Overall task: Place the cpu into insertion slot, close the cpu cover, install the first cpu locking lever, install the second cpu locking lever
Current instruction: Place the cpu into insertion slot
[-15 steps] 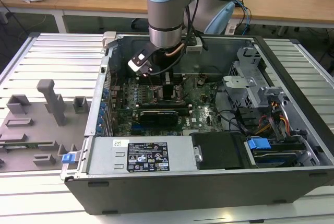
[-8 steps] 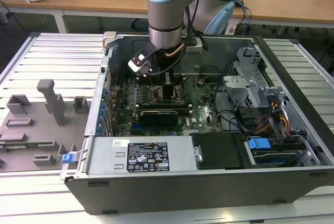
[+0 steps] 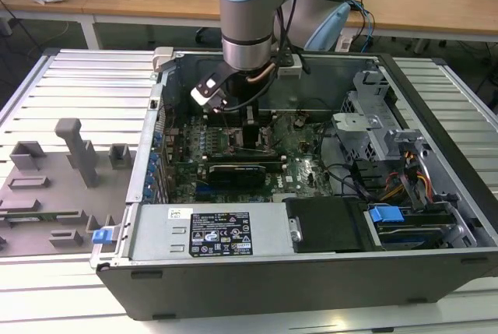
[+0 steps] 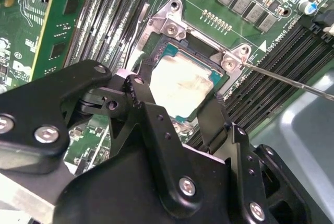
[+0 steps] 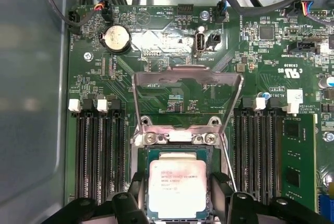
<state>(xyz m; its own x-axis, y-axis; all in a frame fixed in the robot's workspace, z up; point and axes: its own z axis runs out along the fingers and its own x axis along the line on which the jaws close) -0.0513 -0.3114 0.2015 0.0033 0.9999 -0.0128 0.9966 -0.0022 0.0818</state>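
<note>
gripper (image 4: 175, 97) is seen fully open; its black fingers (image 4: 142, 96) are set on either side of the cpu (image 4: 182, 80), so the cpu is not gripped while it lies flat inside the insertion slot (image 4: 204, 44); in the first wrist view the cpu cover (image 5: 188, 73) is shown raised on its hinge, tilted back over the motherboard (image 5: 261, 62), with board traces visible through its square window; a round coin battery (image 5: 115, 38) and the black memory slots (image 5: 99, 151) flanking the socket on both sides are brought in by that same view; in the second wrist view a thin wire locking lever (image 4: 287, 80) is caught standing off the socket's corner, unlatched, slanting away over the memory slots; the cpu's top is seen as dull silver, mottled with pale smudges, small print across it, a blue-green rim framing it; the arm (image 3: 247, 22) is given by the exterior view, reaching straight down into an open computer case (image 3: 311, 279), wrist held vertical over the board's middle; a grey fixture tray (image 3: 54, 170) is laid well apart, at the exterior view's left
</note>
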